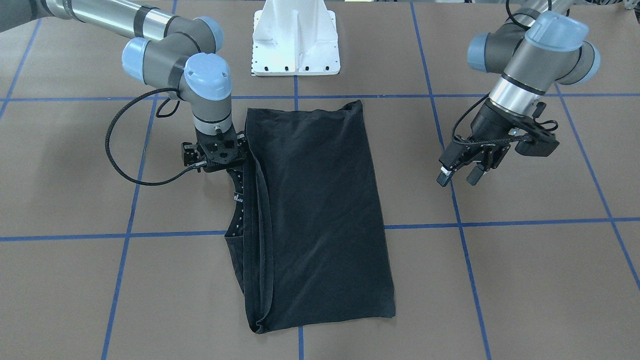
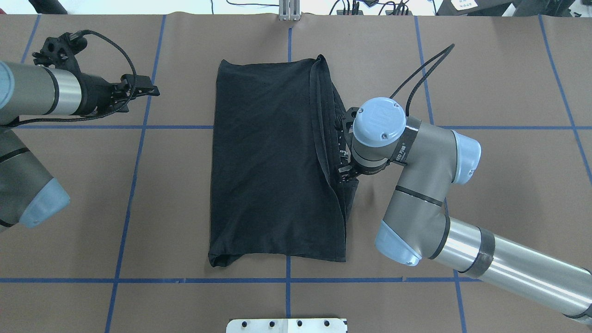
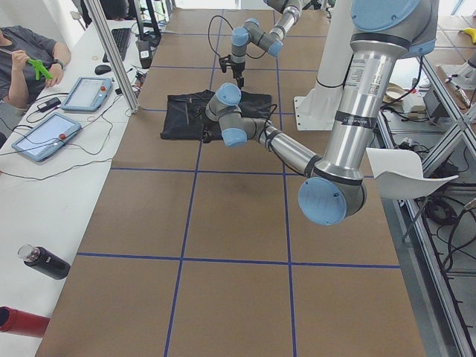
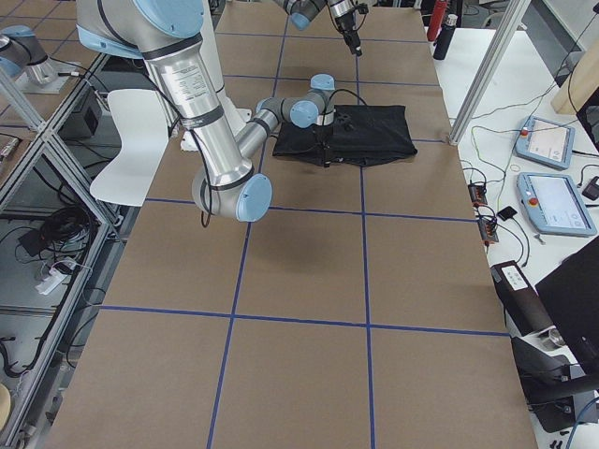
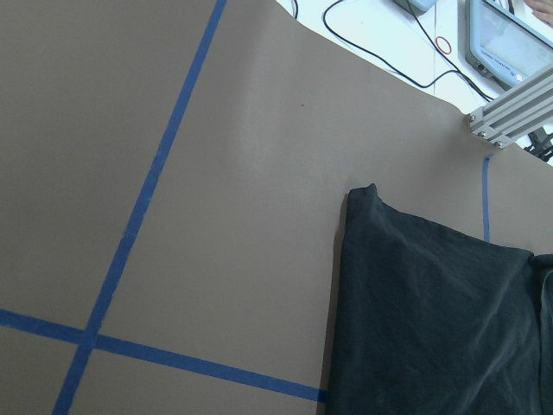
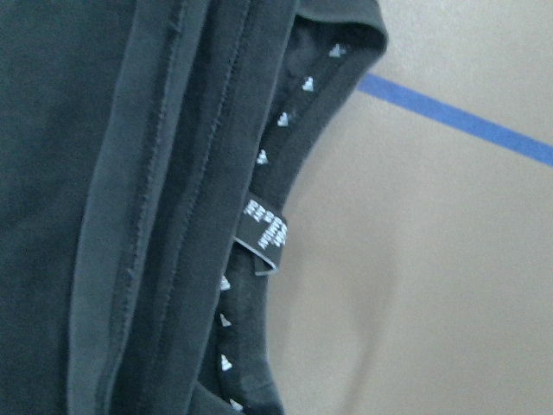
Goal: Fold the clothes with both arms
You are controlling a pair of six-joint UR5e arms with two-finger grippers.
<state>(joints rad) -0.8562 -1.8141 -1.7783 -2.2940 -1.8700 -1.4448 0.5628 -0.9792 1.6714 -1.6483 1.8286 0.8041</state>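
Overhead exterior, T-shirt, right arm at collar edge, fingers hidden, left fingers parted aside.

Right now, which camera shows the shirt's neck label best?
The right wrist view: the neck label hangs close up at the collar of the T-shirt. Front-facing shows only a white speck; the other views don't resolve it.

- Overhead's behind me, front cam faces me, both steep.
- Side cams sit far off at the table ends.
- My wrist cams are close; everyone shares the T-shirt.
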